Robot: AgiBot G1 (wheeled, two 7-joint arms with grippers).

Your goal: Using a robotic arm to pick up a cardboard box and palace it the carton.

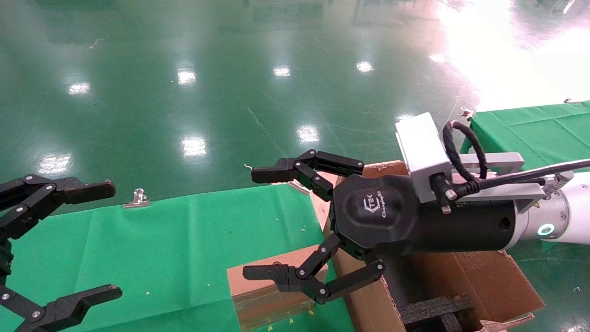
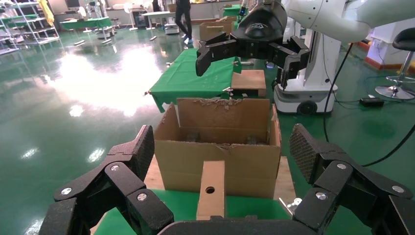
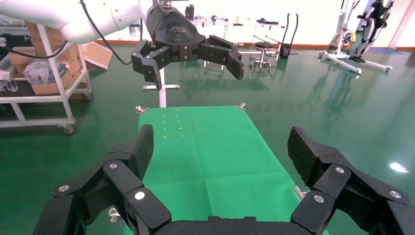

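The right gripper (image 1: 258,226) is hovering with fingers spread over the box (image 1: 267,288), seemingly not touching it. The box is lying at the table's (image 1: 161,240) right edge, against the carton (image 1: 484,276). The left gripper (image 1: 108,240) is waiting, fingers apart, at the left edge.

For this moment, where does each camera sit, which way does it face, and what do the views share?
Head: looks forward and down at the green-clothed table; both open hands show, right hand above the cardboard box.
Left wrist: faces the carton and box; own fingers.
Right wrist: faces the table; own fingers.
Shared: each wrist view shows the other hand.
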